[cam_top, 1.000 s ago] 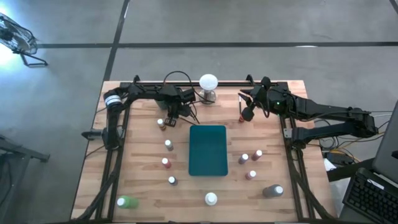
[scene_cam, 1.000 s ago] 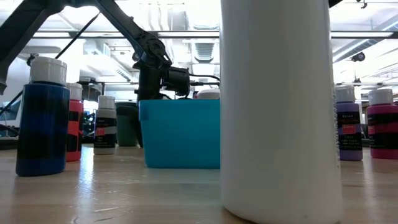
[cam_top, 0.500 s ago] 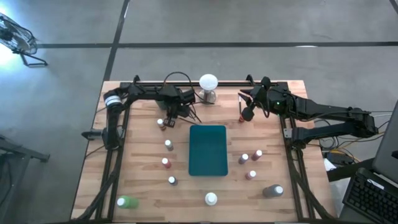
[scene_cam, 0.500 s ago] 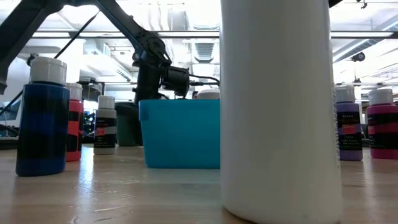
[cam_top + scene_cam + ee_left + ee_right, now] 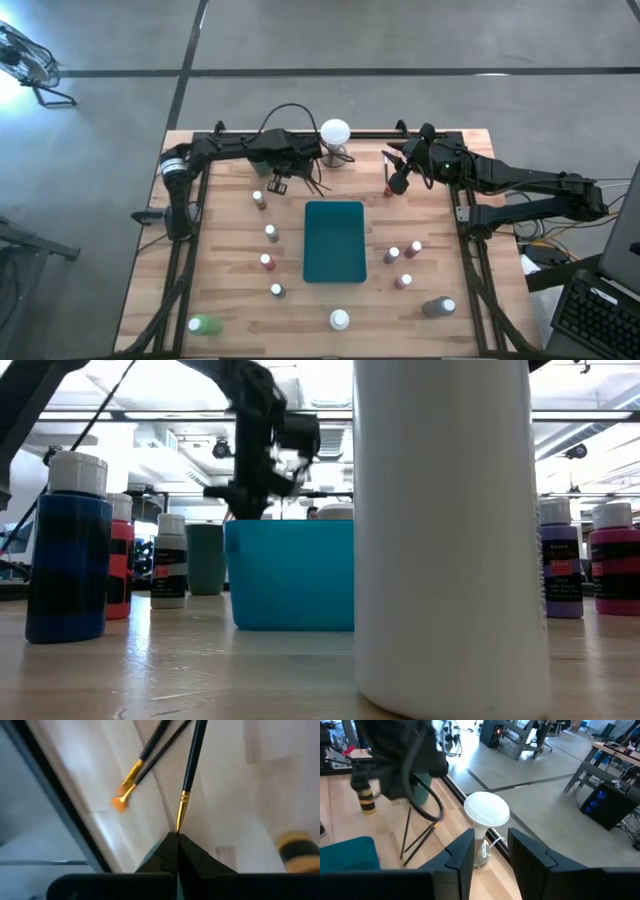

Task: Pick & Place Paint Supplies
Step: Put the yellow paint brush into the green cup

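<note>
The low view is largely blocked by a white bottle (image 5: 450,530). Left gripper (image 5: 177,836), above the table's far edge, pinches a brush (image 5: 191,770) tight; right gripper (image 5: 490,845) stands parted, empty.

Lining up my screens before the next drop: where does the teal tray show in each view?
High view: teal tray at the table's middle, bottles on both sides.
Low view: left of centre, partly behind the big white bottle.
Left wrist view: not in it.
Right wrist view: a teal corner at the picture's lower left edge.
Shared landmark: the left tool, shut on a brush, beyond the tray's far edge.
</note>
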Robot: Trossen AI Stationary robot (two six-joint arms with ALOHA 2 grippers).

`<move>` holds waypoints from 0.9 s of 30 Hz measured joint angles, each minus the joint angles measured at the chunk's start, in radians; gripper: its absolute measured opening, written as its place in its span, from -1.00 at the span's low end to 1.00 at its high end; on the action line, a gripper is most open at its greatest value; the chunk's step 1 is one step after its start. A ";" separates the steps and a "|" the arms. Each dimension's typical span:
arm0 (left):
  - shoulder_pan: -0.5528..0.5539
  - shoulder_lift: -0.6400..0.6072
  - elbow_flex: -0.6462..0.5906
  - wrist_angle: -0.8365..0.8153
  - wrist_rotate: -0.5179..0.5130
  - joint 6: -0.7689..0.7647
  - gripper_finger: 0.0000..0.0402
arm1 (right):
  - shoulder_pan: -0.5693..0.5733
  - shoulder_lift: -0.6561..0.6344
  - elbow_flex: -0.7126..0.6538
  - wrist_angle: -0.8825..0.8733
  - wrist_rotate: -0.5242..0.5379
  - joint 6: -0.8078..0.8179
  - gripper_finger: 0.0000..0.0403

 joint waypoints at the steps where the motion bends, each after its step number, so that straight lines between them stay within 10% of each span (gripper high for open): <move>1: -0.013 -0.007 0.023 -0.023 -0.020 -0.001 -1.00 | 0.000 0.000 0.000 0.000 0.000 -0.001 -0.41; 16: -0.164 -0.206 0.145 -0.354 -0.745 0.005 -1.00 | 0.000 0.000 0.000 -0.001 0.000 -0.011 -0.31; 27: -0.162 -0.339 -0.026 -0.446 -0.942 0.214 -1.00 | 0.000 0.000 0.000 -0.001 0.000 -0.030 -0.41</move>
